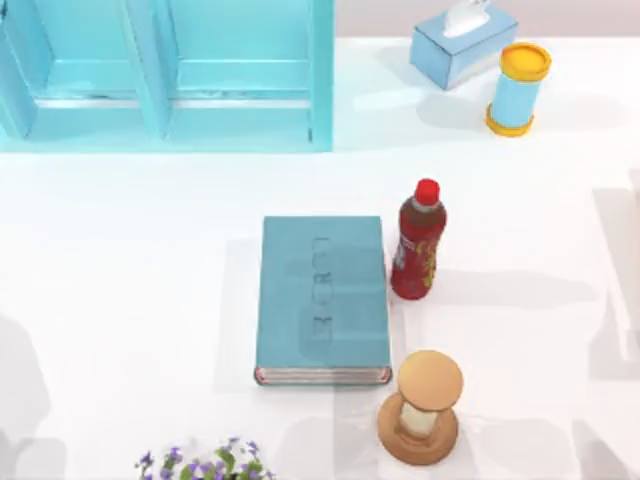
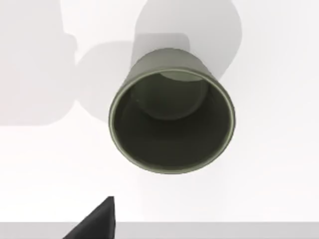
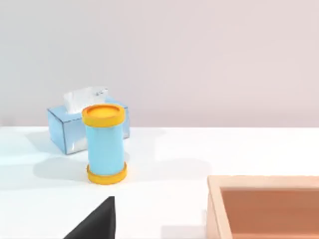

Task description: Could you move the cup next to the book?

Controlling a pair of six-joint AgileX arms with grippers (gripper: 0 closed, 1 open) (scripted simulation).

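Left gripper (image 2: 94, 224) hangs over the one cup (image 2: 172, 117), with a dark tip of it showing in the left wrist view; whether it is spread or closed I cannot tell. The grey-olive cup stands upright on the white table (image 1: 120, 300), mouth up and untouched.

One teal book (image 1: 322, 300) lies flat near the table's middle. One red-capped bottle (image 1: 418, 245) stands just beside its right edge, and one wooden sand timer (image 1: 424, 408) sits at its near right corner; these two crowd that side.

At the far right corner stand one tissue box (image 1: 455, 45) and one light-blue cylinder (image 1: 517, 90) with yellow ends. A teal shelf unit (image 1: 165, 75) occupies the far left corner, and flowers (image 1: 205, 462) sit at the near edge.

The right gripper (image 3: 94, 221) faces the cylinder and a tan tray (image 3: 264, 206); its state cannot be told either.
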